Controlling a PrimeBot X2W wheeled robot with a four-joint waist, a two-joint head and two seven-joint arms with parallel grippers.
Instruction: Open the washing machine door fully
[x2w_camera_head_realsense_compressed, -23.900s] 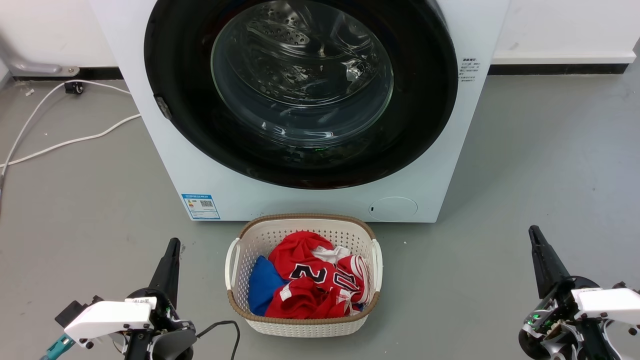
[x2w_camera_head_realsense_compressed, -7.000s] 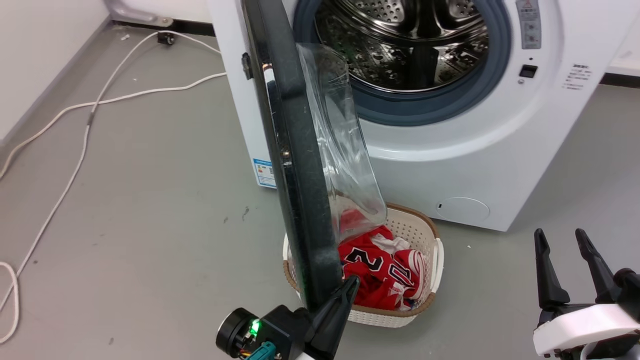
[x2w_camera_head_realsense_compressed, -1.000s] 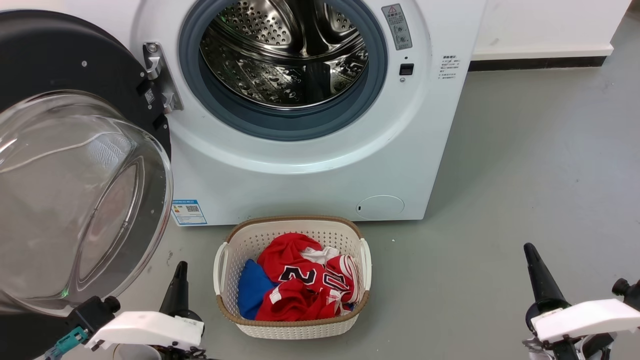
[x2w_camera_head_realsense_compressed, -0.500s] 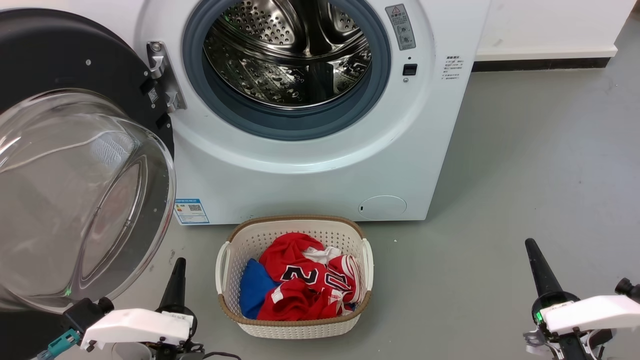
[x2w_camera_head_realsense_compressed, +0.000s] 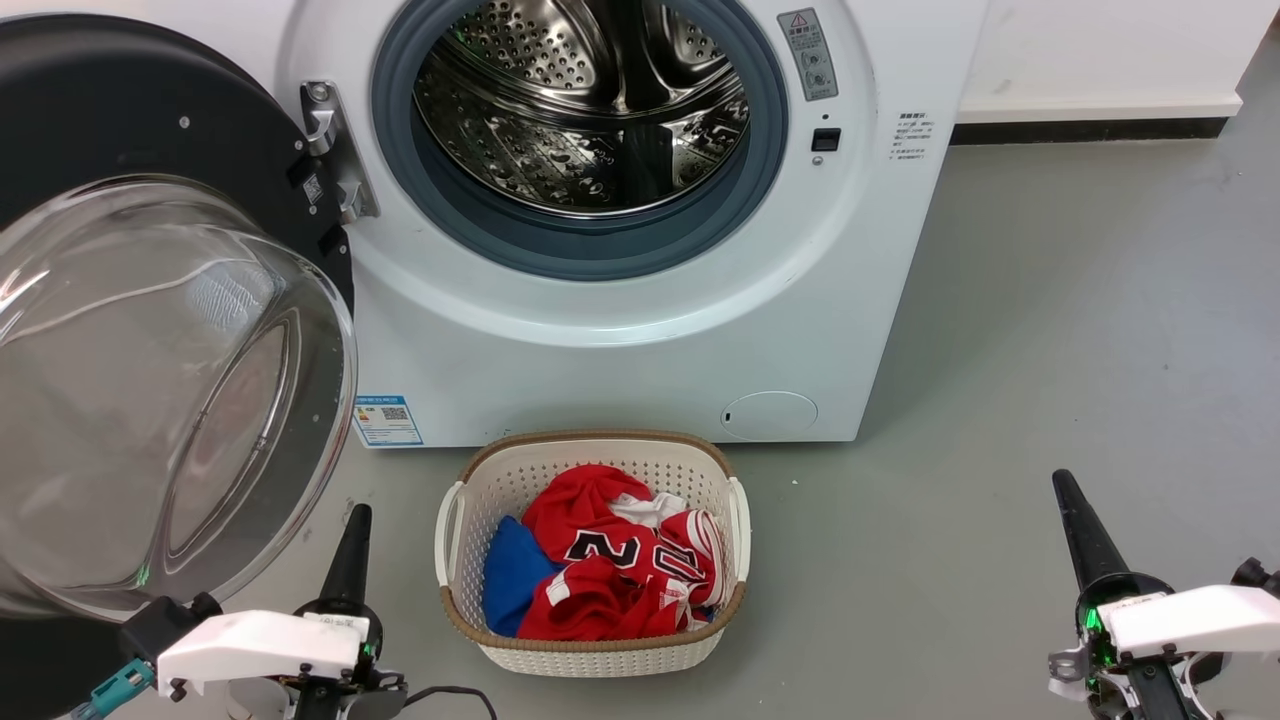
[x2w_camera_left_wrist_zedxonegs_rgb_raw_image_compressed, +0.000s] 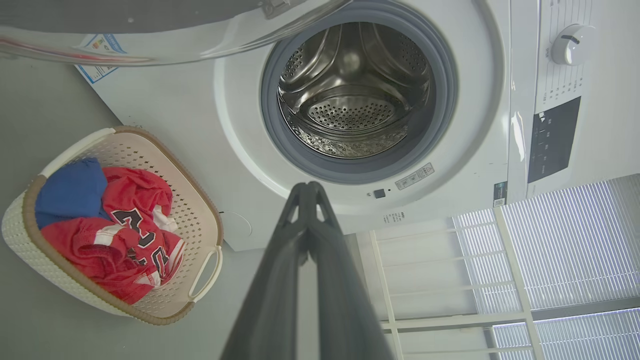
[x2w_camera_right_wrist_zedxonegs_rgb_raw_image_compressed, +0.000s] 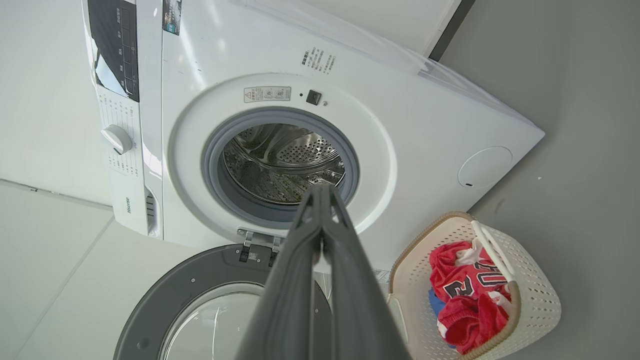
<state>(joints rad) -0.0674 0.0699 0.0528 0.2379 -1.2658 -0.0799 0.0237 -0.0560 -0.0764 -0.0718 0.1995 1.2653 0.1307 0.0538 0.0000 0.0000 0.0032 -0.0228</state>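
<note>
Fingers (x2w_camera_left_wrist_zedxonegs_rgb_raw_image_compressed: 272, 300) of my left gripper (x2w_camera_head_realsense_compressed: 358, 518) are pressed tip to tip with nothing between them, and those of my right gripper (x2w_camera_head_realsense_compressed: 1063, 490) are likewise closed and empty; both are held well above the grey floor (x2w_camera_head_realsense_compressed: 1050, 330). My left gripper is near the lower edge of the washing machine door (x2w_camera_head_realsense_compressed: 140, 110), which stands swung wide to the left of the opening, its inner side facing me and its clear glass bowl window (x2w_camera_head_realsense_compressed: 150, 400) bulging towards me. A metal hinge (x2w_camera_head_realsense_compressed: 335, 150) joins it to the white washing machine (x2w_camera_head_realsense_compressed: 620, 340), where the grey rubber ring (x2w_camera_head_realsense_compressed: 600, 255) circles the steel drum (x2w_camera_head_realsense_compressed: 580, 110). In front of the machine, between my two grippers, stands a white laundry basket (x2w_camera_head_realsense_compressed: 590, 655) holding a red jersey (x2w_camera_head_realsense_compressed: 600, 560) and a blue garment (x2w_camera_head_realsense_compressed: 510, 575)
</note>
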